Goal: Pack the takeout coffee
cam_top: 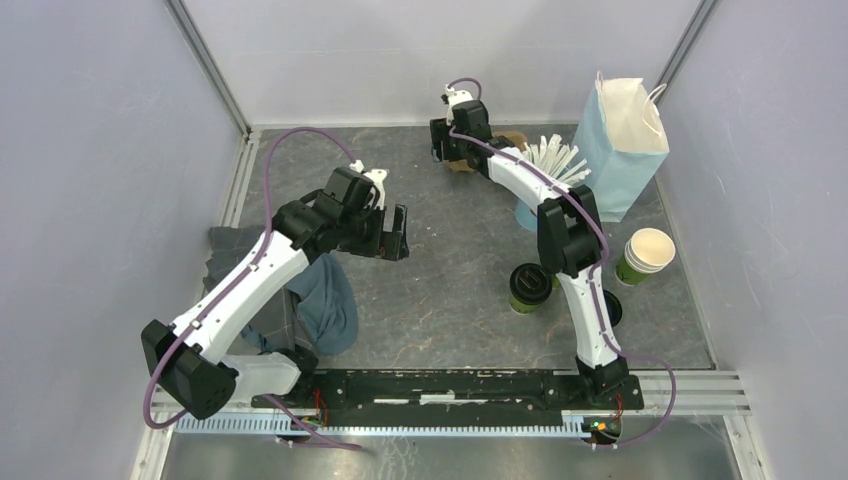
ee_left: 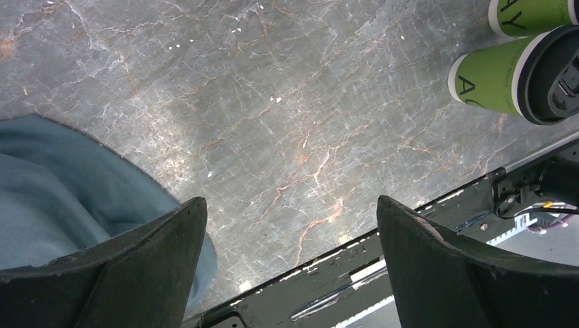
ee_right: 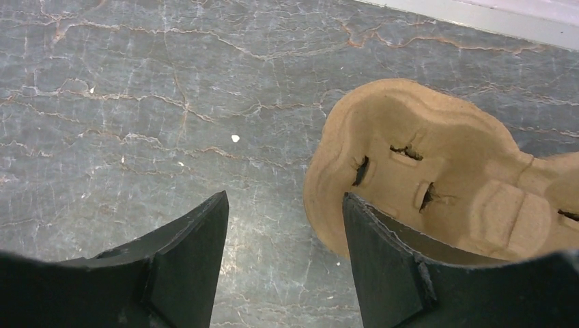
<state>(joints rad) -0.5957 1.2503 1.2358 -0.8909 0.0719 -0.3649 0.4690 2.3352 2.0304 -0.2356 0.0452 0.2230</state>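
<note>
One green takeout coffee (cam_top: 527, 288), black-lidded, stands upright.

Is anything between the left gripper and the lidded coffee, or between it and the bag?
From left gripper to takeout coffee: nothing visible. Coffee to blue bag: the right arm's elbow sits across that line, with the cup of white sticks close beside.

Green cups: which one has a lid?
The takeout coffee beside the right arm: black lid on. The other green cup, near the blue bag, is open.
</note>
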